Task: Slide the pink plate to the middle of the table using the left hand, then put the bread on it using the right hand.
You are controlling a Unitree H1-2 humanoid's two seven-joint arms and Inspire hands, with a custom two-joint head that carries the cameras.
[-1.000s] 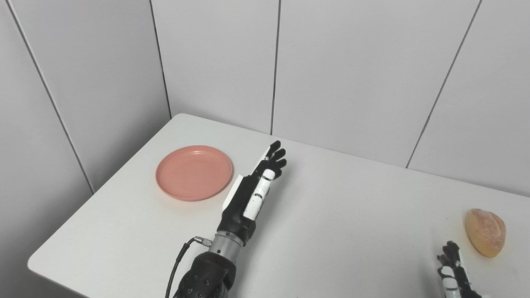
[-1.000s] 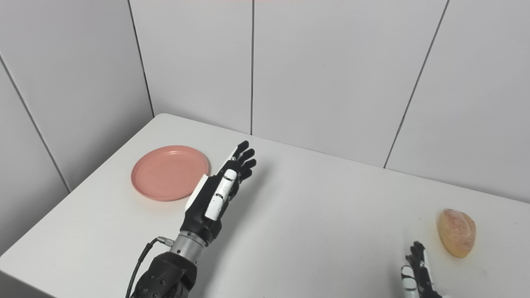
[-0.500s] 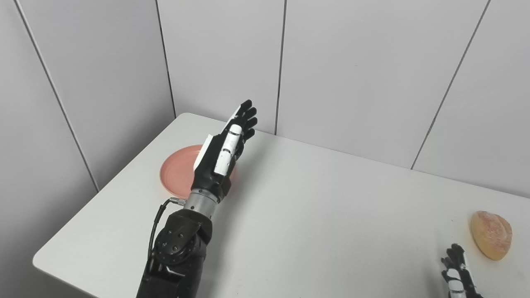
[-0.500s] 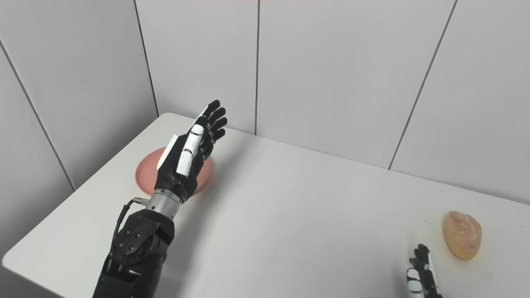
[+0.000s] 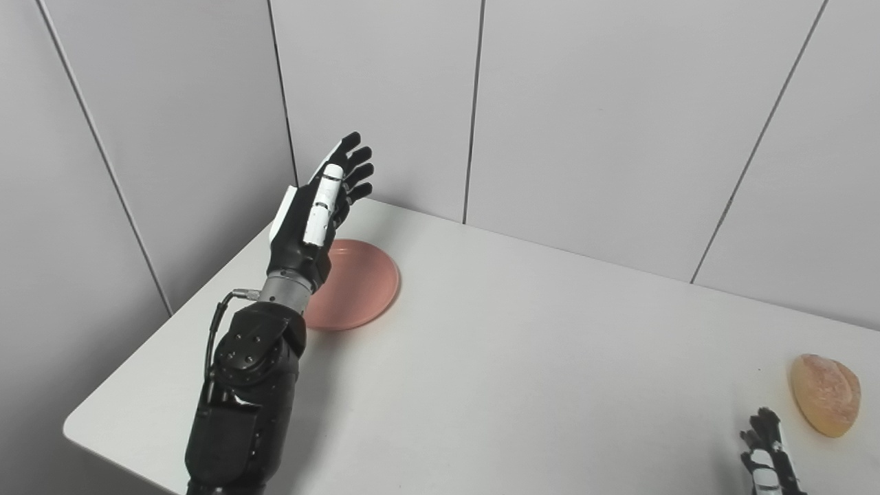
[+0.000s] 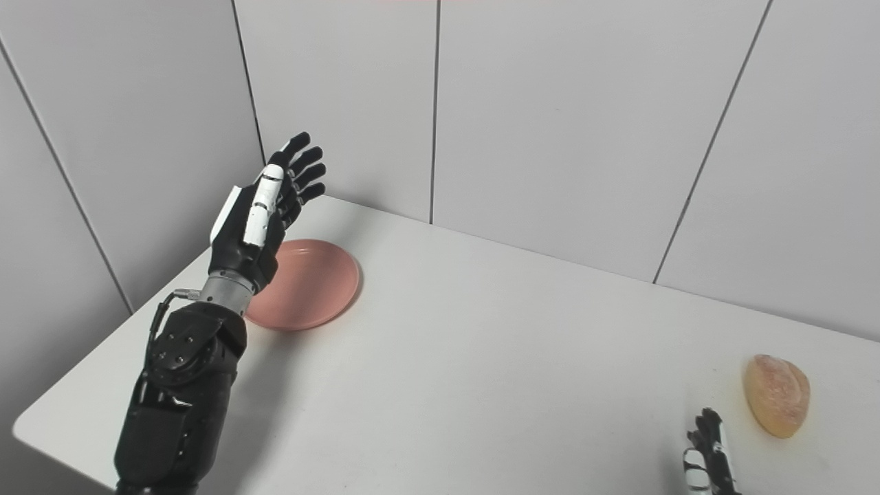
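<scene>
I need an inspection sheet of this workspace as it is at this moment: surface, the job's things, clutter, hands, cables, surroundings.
Surface: white rectangular table, in a corner.
Job's things: round pink plate near the table's far left corner, nothing on it; golden-brown bread roll lying near the right edge.
Clutter: nothing seen.
Hands: left hand raised above the plate's left side, fingers extended, holding nothing; right hand low at the bottom edge beside the bread, not touching it, only partly in view.
Cables: black cable looping at the left wrist.
Surroundings: grey panelled walls.
</scene>
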